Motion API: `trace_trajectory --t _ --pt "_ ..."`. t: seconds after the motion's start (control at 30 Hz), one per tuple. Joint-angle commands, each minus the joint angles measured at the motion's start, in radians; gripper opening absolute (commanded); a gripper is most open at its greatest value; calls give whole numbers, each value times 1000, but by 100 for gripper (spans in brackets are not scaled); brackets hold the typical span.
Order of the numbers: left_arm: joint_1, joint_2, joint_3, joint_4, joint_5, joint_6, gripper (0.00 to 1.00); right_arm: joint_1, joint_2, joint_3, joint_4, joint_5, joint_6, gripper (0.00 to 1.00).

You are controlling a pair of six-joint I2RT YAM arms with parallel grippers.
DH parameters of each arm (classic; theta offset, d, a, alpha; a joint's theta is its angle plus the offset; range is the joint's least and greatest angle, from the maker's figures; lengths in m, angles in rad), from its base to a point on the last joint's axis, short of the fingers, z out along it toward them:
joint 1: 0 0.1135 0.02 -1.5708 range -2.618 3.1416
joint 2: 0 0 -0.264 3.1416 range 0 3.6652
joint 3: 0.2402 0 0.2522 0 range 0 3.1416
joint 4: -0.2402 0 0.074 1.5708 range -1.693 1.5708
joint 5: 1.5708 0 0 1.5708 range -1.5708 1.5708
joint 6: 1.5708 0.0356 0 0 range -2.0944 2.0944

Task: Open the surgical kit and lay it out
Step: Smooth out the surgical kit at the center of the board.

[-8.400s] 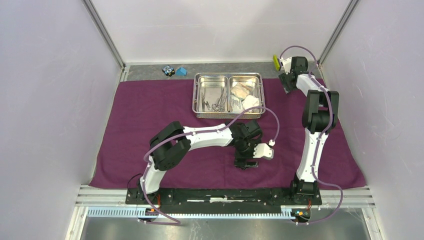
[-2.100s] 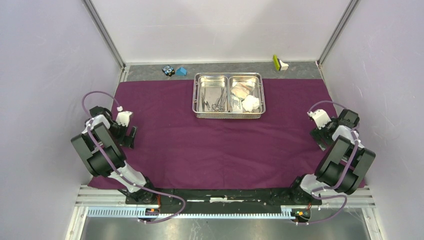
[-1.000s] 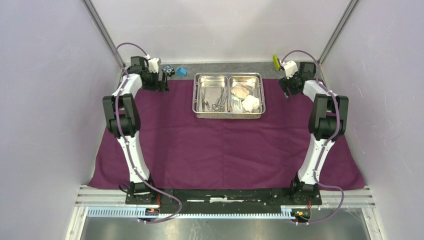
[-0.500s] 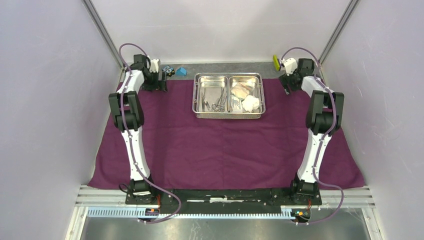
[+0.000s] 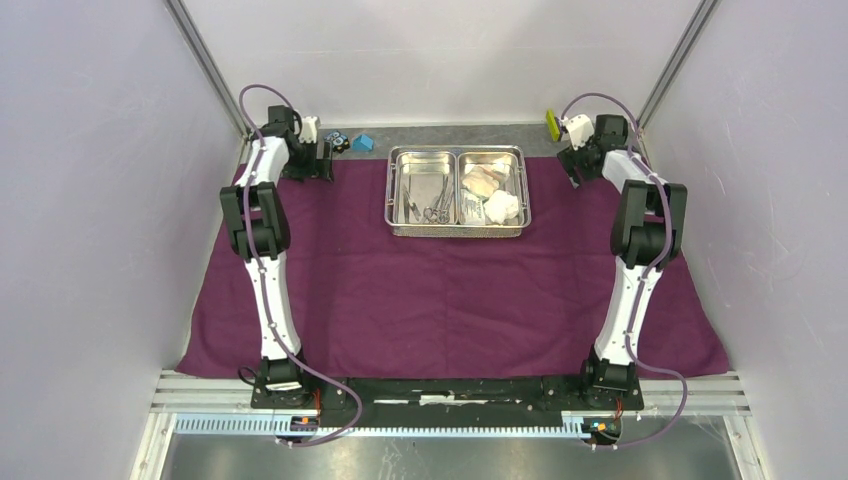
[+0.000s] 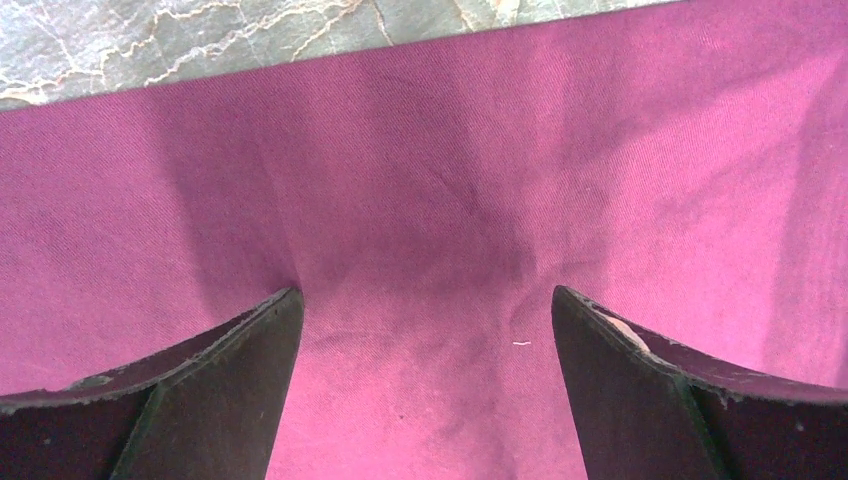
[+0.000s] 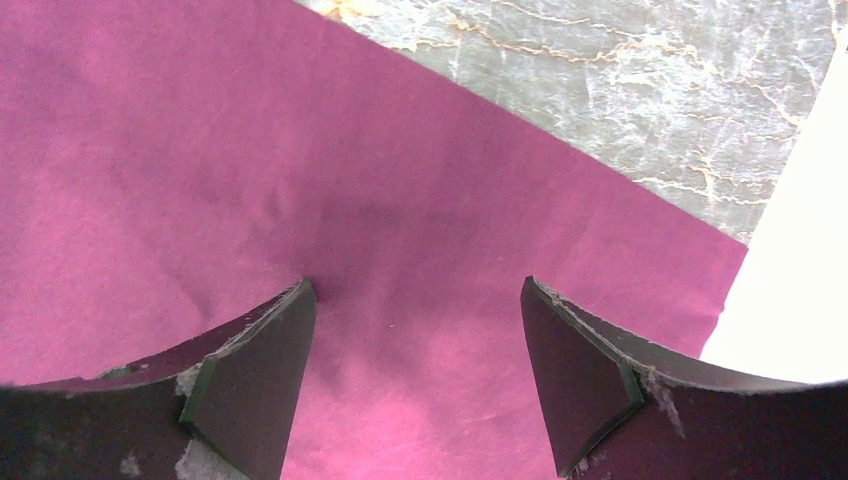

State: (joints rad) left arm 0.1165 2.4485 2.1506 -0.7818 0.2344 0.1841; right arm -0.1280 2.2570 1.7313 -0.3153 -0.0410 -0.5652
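While the left gripper point(image 6: 425, 295) and right gripper point(image 7: 416, 284) gape, the purple cloth point(image 5: 440, 290) lies flat.

Pale lilac walls point(image 5: 80, 150) enclose a grey marbled tabletop point(image 5: 450, 135)

The top camera looks down from behind over the whole cloth point(image 5: 450, 290). Each wrist camera faces down, close over one far corner of it, counter point(image 6: 200, 40) showing beyond.

left arm point(image 5: 268, 300) now stretched to purple cloth point(image 5: 450, 290) far-left corner, right arm point(image 5: 625, 300) to far-right corner
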Motion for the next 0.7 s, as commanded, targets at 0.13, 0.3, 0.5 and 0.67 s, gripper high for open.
trace_trajectory --t 0.13,0.3,0.5,0.67 --pt "20 -169 -74 135 70 -127 100 -2 -135 -13 31 -127 104 82" --pt "20 -160 -74 181 72 -162 100 3 -102 35 48 -149 175 82" --pt "20 -71 2 160 49 -174 100 8 -7 103 53 -97 203 82" --pt "20 -36 15 158 53 -204 100 8 56 136 47 -66 192 82"
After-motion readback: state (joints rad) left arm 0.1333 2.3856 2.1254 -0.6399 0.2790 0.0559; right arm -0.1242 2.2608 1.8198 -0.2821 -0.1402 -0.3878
